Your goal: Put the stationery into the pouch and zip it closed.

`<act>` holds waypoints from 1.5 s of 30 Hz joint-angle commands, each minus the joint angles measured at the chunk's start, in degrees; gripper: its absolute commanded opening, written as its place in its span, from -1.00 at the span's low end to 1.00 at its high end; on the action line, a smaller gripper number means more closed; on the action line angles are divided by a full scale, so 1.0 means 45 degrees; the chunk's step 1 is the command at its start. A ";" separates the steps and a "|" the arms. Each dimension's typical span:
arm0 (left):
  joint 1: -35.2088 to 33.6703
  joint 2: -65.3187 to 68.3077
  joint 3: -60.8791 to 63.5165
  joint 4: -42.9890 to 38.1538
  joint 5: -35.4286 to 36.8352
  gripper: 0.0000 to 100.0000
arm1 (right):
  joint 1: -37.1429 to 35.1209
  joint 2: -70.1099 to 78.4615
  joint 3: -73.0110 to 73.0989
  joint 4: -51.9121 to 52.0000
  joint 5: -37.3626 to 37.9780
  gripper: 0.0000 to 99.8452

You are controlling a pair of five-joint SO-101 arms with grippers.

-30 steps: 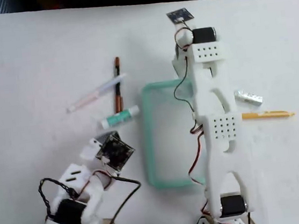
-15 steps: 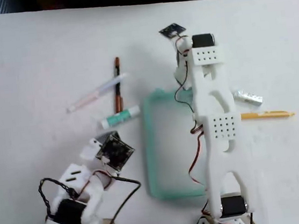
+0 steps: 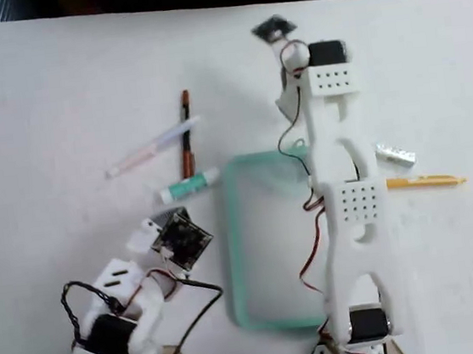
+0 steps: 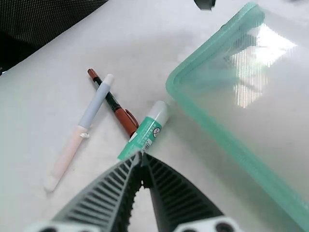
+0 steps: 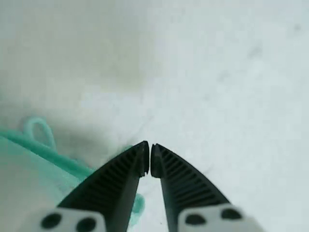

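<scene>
Now | right pincer [image 5: 148,159] together, empty near pouch [image 5: 21,162] rim | left pincer [image 4: 141,163] together near glue stick [image 4: 145,131]

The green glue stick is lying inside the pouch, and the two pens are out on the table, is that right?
No. The left wrist view shows the glue stick outside the pouch, on the table beside its corner. The brown pen and the pale pen are out on the table, as you said.

The gripper [image 5: 148,158], tips nearly together, is empty beside the green pouch [image 5: 53,153] edge above the white table [image 5: 231,72].
</scene>
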 commanded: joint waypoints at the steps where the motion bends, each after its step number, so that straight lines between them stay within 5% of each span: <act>1: 0.0147 -0.0107 -0.0039 -0.0059 -0.0098 -0.95 | 0.0068 -0.2295 -0.0039 0.0029 -0.0313 -0.96; 7: 0.0147 -0.0107 -0.0039 -0.0059 -0.0098 -0.95 | -0.0342 -0.5499 0.4513 0.0107 0.0332 -0.94; 11: 0.0147 -0.0107 -0.0039 -0.0059 -0.0098 -0.95 | -0.0850 -0.8332 0.9807 0.0068 0.5861 -0.56; 15: 0.0147 -0.0107 -0.0039 -0.0059 -0.0098 -0.95 | -0.1162 -0.9993 1.2796 -0.0068 0.8400 -0.31; 37: 0.0166 -0.0107 -0.0039 -0.0039 -0.0098 -0.95 | -0.1084 -0.3976 0.9436 0.0049 1.0042 -0.33; 45: 0.0166 -0.0107 -0.0039 -0.0039 -0.0098 -0.95 | -0.1143 -0.3897 0.9455 0.0049 1.0589 -0.96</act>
